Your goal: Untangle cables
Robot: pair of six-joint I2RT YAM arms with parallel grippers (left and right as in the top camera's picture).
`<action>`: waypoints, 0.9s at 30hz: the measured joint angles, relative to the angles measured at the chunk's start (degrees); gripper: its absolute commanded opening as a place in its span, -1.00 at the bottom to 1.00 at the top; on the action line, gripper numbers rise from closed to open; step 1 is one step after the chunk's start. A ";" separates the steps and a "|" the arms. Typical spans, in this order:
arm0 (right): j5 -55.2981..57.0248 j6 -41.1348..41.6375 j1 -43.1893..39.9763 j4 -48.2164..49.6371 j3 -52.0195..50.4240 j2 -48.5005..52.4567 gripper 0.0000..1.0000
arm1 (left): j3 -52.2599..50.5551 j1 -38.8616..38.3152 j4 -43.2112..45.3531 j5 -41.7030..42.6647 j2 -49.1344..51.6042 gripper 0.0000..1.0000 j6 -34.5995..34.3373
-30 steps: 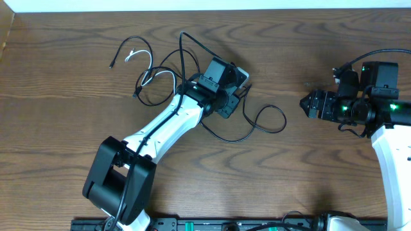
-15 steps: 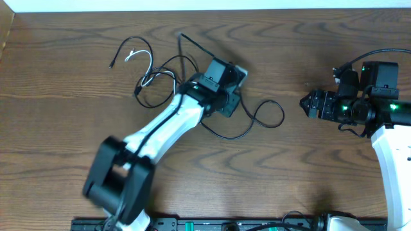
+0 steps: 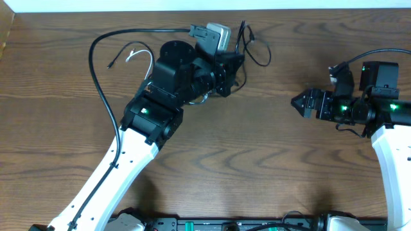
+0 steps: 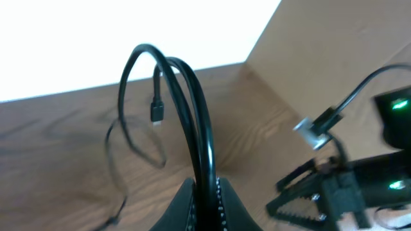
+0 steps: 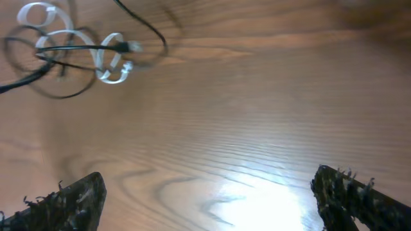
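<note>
My left gripper (image 3: 235,64) is raised over the far middle of the table and is shut on the black cable (image 3: 255,43). In the left wrist view the black cable (image 4: 192,109) arches up out of the closed jaws (image 4: 207,192), with its plug (image 4: 156,114) hanging in the air. The white cable (image 3: 137,54) lies curled on the table at the far left, partly hidden by the left arm. In the right wrist view its loops (image 5: 103,58) still cross black strands. My right gripper (image 3: 297,102) is open and empty at the right, raised over bare wood (image 5: 212,186).
A thick black robot wire (image 3: 96,77) arcs over the left part of the table to the left wrist camera (image 3: 215,35). The table's far edge meets a white wall (image 3: 192,5). The right gripper also shows in the left wrist view (image 4: 308,192).
The left arm rose and swung toward the far edge, lifting the black cable; its loop on the middle of the table is gone. The right gripper shifted slightly left.
</note>
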 measured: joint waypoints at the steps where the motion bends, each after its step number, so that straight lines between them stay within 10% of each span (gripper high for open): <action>1: -1.11 -0.31 0.00 -0.02 0.00 0.00 0.99 | 0.00 0.02 1.92 0.63 0.00 -0.85 -1.01; 27: -4.70 -6.05 16.72 17.00 0.00 0.02 0.99 | 0.00 0.00 7.21 16.85 -0.04 -0.85 -8.85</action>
